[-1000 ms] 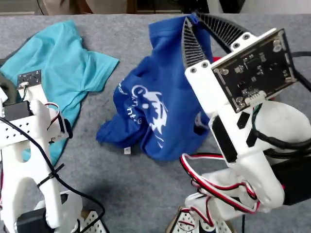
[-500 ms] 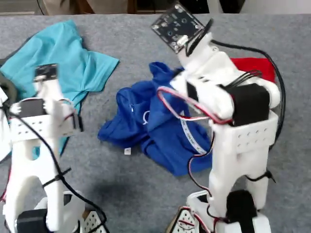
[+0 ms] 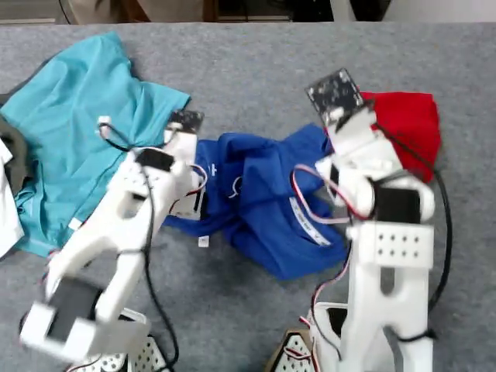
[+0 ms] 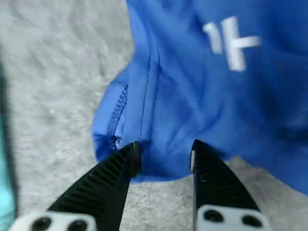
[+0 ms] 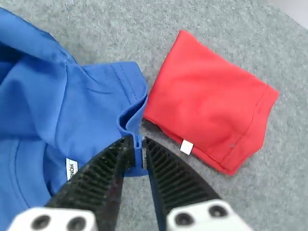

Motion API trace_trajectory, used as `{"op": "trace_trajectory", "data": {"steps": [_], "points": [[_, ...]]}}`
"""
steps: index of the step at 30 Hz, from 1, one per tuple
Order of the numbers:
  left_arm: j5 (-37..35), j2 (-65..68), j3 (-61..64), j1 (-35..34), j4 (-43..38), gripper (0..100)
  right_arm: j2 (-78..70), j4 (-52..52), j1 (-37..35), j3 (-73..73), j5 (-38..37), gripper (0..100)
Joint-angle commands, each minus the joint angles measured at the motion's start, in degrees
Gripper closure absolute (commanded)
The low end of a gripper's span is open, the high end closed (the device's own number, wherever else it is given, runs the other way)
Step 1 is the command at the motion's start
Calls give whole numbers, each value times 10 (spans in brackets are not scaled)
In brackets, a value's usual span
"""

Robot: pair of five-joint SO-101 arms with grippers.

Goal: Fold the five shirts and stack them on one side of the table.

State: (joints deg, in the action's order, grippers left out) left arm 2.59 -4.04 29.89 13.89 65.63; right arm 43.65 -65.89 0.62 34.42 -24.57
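A blue shirt (image 3: 263,209) lies crumpled in the middle of the grey table (image 3: 248,70). My left gripper (image 3: 188,203) is at its left edge. In the left wrist view that gripper (image 4: 165,156) is open, its fingertips straddling a hem of the blue shirt (image 4: 202,86). My right gripper (image 3: 335,143) is at the shirt's right corner. There, in the right wrist view, the gripper (image 5: 137,144) is shut on a fold of the blue shirt (image 5: 57,110). A folded red shirt (image 3: 407,124) lies just right of it and reappears in the right wrist view (image 5: 207,110). A teal shirt (image 3: 77,116) lies spread at the left.
A dark garment (image 3: 12,151) and a white one (image 3: 6,217) lie at the table's left edge, partly under the teal shirt. Bare grey table stretches along the back and at the front between the arm bases. The teal shirt (image 4: 4,159) edges the left wrist view.
The right arm has brought the blue shirt down and drawn its corner right, beside the red shirt. The left arm has swung right from the teal shirt to the blue shirt's left edge.
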Motion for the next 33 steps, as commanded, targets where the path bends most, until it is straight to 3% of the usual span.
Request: {"op": "trace_trajectory", "data": {"steps": [1, 4, 7, 13, 19, 27, 33], "points": [[-10, 119, -64, 4, 6, 829, 54, 21, 20, 30, -4, 997], [-22, 192, -96, 4, 28, 863, 63, 21, 46, 33, -7, 997], [-21, 214, -101, 5, 46, 993, 63, 21, 80, 32, -8, 997], [23, 173, -39, 4, 71, 982, 63, 21, 115, 32, -33, 997], [88, 24, 54, -14, 116, 982, 63, 29, 135, 31, -60, 997], [200, -182, 81, -144, 251, 982, 62, 53, 167, -15, -93, 996], [283, -211, 77, -254, 302, 982, 57, 17, 167, -97, -133, 996]]}}
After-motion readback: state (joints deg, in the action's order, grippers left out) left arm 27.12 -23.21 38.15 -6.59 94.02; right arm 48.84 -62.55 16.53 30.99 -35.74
